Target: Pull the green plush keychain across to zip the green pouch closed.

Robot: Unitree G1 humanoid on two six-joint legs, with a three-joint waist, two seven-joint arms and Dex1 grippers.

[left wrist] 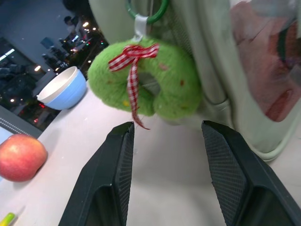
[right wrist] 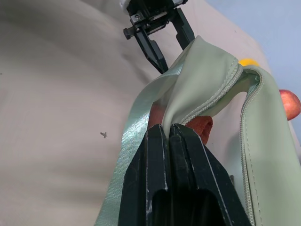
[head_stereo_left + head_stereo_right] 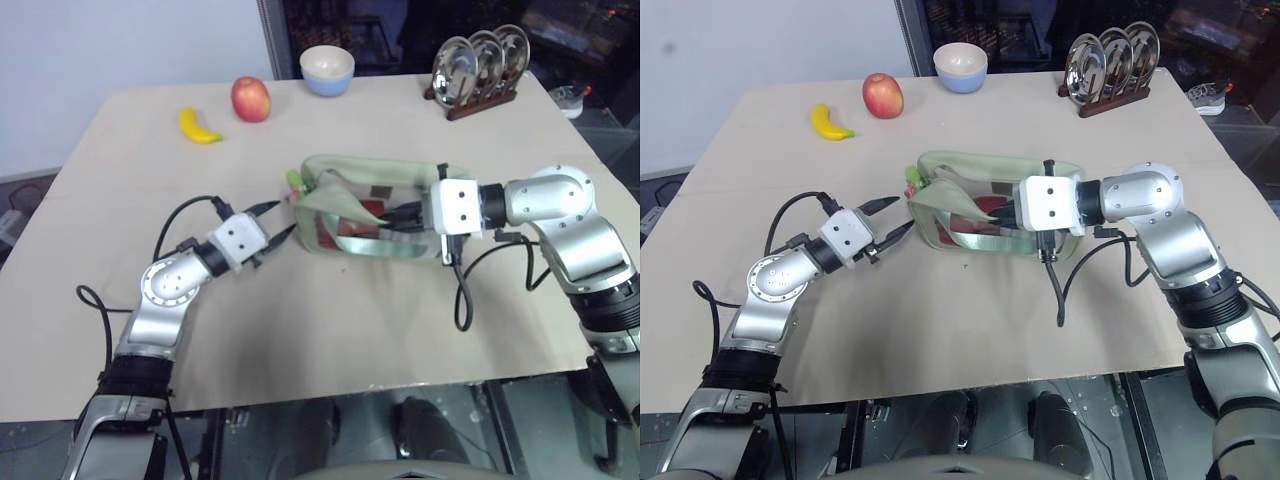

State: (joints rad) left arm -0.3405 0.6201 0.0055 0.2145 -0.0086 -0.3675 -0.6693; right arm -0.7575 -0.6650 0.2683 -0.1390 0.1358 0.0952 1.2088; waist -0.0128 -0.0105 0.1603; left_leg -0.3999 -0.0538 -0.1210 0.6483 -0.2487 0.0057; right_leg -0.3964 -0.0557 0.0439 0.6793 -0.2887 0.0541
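**Greens on a beige table**

The pouch (image 3: 375, 205) is pale sage green with a clear window showing reddish contents. The plush keychain (image 1: 155, 82) is bright lime green, flecked with small red and yellow spots, tied with a red-and-white checked ribbon (image 1: 133, 70). The table (image 3: 330, 320) is plain beige. On it lie a yellow banana (image 3: 198, 127), a red apple (image 3: 250, 99) and a light blue bowl (image 3: 327, 70) with a cream inside. Both grippers' fingers (image 1: 113, 179) are black.

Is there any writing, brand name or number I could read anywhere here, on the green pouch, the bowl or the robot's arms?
None can be read. The green pouch, the green plush keychain, the bowl and both arms' casings carry no legible words, labels or numbers.
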